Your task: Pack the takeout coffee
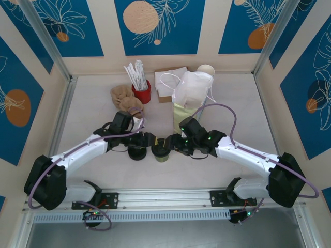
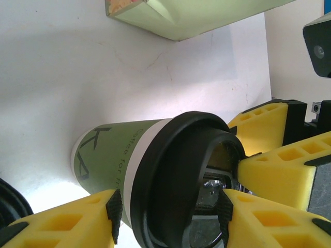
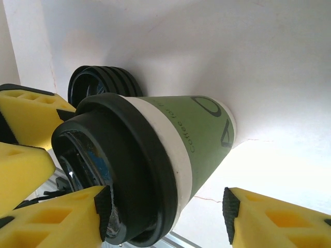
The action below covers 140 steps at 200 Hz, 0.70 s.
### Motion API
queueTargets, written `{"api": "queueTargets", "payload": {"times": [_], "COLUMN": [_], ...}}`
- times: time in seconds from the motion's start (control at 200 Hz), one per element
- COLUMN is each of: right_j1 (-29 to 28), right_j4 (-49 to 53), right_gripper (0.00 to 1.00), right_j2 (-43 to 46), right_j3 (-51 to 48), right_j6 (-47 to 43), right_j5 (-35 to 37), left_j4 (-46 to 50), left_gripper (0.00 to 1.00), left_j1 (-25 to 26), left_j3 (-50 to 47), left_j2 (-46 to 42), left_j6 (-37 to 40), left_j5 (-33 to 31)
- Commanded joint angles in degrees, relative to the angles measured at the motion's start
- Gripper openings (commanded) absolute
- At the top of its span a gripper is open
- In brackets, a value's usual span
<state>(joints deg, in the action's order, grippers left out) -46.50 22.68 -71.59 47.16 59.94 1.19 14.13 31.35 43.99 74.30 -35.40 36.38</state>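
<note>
Fingers of the left gripper yellow, set about halfway apart, one at each side of the lid on the cup. One dark pad right at the lid's rim, the other overlapping the lid's top from in front. Cannot tell whether clamped on it or merely flanking.

From the right wrist: right gripper parted around the same cup. One pad touching the lid's edge, the other standing clear of the green side, with bare table between. Not gripping anything.

Cup upright in the front half of the table, midway between the two arms, a gripper at it from each side in the top view. Black lid on, a white band under it, olive-green wall below with dark lettering. In the left wrist view, right gripper's yellow tips close against the lid's far side.

Spare lids, a black stack, just beside the cup on the left arm's side. Bag, pale green, lying farther back and apart from the cup, with a white plastic sack against its far end. Red pot of white sticks, possibly straws, well behind. Brown cardboard pieces next to the pot.
</note>
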Motion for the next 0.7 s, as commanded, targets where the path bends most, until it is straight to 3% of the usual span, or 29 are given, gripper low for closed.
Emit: {"api": "queueTargets", "payload": {"times": [0.0,0.695], "right_j1": [-0.1,0.3], "right_j4": [1.8,4.1], "right_gripper": [0.59,0.55], "right_j2": [0.1,0.1], "right_j3": [1.3,1.4], "right_j6": [-0.5,-0.7], "right_j5": [1.5,2.5], "left_j4": [-0.3,2.3], "left_gripper": [0.53,0.51], "left_j1": [0.8,1.9], "left_j3": [2.1,3.8], "left_j2": [0.7,4.2], "left_j6": [1.6,4.3], "left_j5": [0.3,-2.1]}}
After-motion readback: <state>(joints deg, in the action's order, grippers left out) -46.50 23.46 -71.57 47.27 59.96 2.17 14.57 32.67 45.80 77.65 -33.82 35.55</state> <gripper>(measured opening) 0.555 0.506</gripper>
